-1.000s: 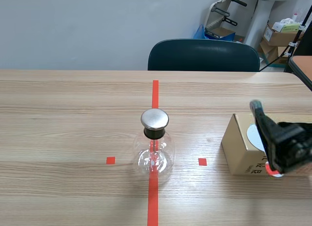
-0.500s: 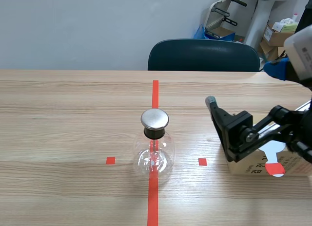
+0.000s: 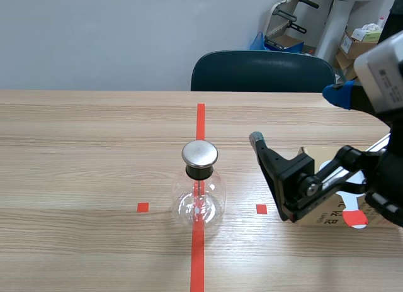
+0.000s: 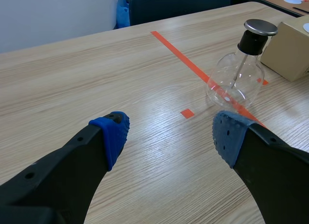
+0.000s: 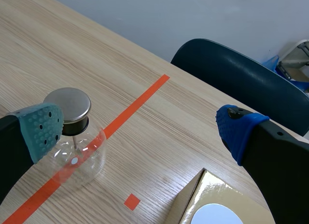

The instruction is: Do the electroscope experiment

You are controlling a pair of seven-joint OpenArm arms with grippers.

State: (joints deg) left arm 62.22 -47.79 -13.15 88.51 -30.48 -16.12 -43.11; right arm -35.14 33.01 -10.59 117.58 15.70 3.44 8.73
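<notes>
The electroscope (image 3: 199, 192), a clear glass flask with a black neck and a flat metal cap (image 3: 200, 153), stands upright at the centre of the table (image 3: 88, 147), on the orange-red tape line (image 3: 200, 119) that runs from 12 o'clock to 6 o'clock. A thin rod hangs from the cap inside the glass. Two tape squares flank the flask, one at 9 o'clock (image 3: 143, 207) and one at 3 o'clock (image 3: 261, 209). The flask has not moved over the last second. A cardboard box (image 3: 327, 218) sits between 3 and 4 o'clock of the flask, well apart from it, with a white disc (image 5: 212, 215) lying on its top. The right gripper (image 5: 140, 129) has changed position: one second ago it was over the box at the table's right side; it has since swung toward 9 o'clock, so that one finger now reaches past the box's near corner toward the flask. Its jaws are spread wide and hold nothing; the flask shows ahead of it, close to the grey-green pad (image 5: 42, 127). The likely step is an approach to the electroscope. The left gripper (image 4: 170, 134) hovers well above the table with its jaws released and empty, the flask ahead of it at about 1 o'clock. A dark chair (image 3: 263, 72) stands at 12 o'clock beyond the table's far edge.
</notes>
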